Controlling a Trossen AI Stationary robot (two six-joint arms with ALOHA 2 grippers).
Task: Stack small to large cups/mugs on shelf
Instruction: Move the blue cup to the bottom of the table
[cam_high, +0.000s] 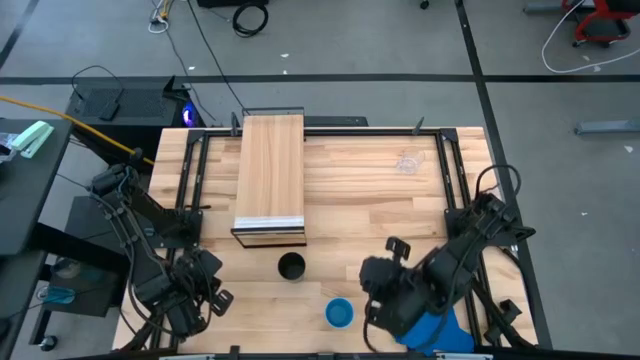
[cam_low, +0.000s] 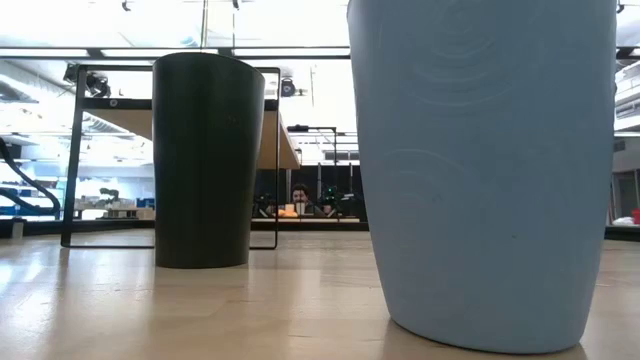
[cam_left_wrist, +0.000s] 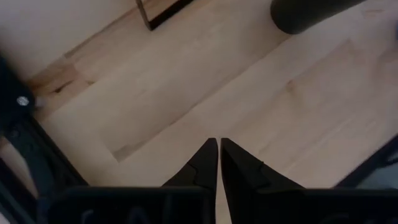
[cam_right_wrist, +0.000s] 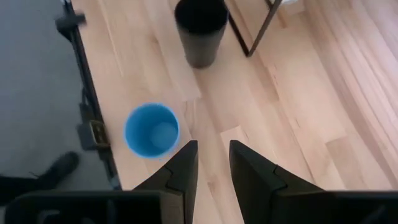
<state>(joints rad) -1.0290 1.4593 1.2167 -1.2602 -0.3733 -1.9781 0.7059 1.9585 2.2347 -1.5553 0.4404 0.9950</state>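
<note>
Cups first: we see the tall black cylinder cup (cam_high: 291, 266) upright just before the long light-wood shelf (cam_high: 270, 170), the bright blue cup (cam_high: 339, 312) near the table's front edge, the small clear plastic cup (cam_high: 407, 162) well apart on its side. Our right gripper (cam_right_wrist: 208, 163) hovers, fingers apart, empty; a clumsy descent could knock blue off the edge. Left gripper (cam_left_wrist: 217, 163), nearly closed, waits clear.
</note>
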